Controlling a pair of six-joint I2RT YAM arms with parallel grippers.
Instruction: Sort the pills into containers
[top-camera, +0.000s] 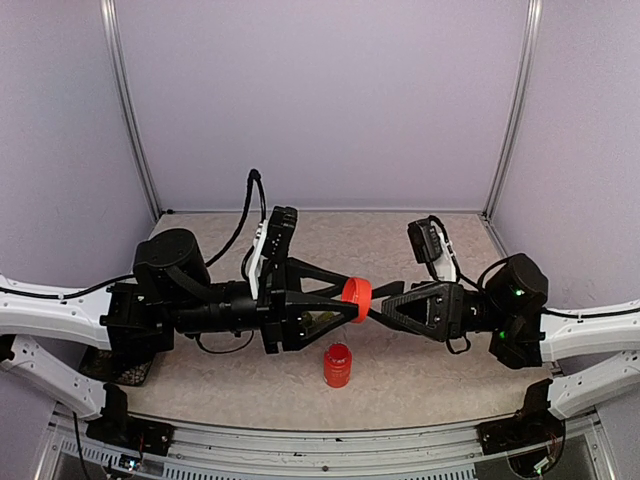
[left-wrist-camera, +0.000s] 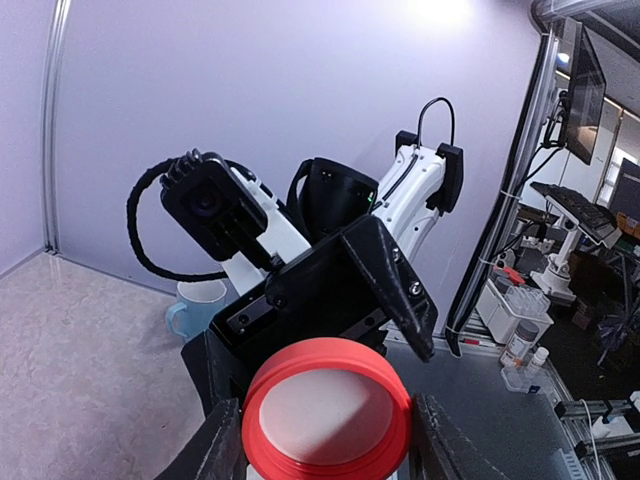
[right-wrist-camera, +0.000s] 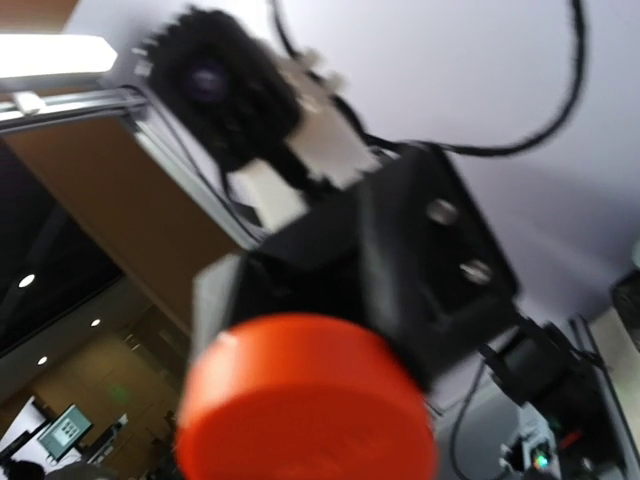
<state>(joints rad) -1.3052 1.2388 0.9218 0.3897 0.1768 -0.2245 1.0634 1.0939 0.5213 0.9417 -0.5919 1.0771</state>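
1. The left gripper (top-camera: 350, 298) clamps an orange-red cap (top-camera: 357, 297) in mid-air above the middle of the table. Its fingers (left-wrist-camera: 215, 448) stand part-way apart on either side of the rim, and the cap's pale, hollow underside faces the left wrist camera.
2. The right gripper (top-camera: 380, 300) meets it head-on from the opposite side, fingertips right at the cap. Its jaws are spread wide, but whether they are pressing on the cap cannot be told: the cap's solid top fills the lower part of the blurred right wrist view and hides them.
3. Both arms reach level toward each other, the left from the left and the right from the right, forming one dark line across the overhead view.
4. The containers (top-camera: 322, 322) show only as a sliver of yellowish green on the table, under the left gripper's frame and just left of the cap. Lids and compartments cannot be made out.
5. A red bottle (top-camera: 338, 365) stands upright on the table (top-camera: 430, 375), a little nearer the arm bases than the point where the grippers meet and apart from both.
6. A pale blue mug (left-wrist-camera: 200, 305) sits on the table by the lilac wall (left-wrist-camera: 300, 90), partly hidden behind the right arm's camera mount in the left wrist view.
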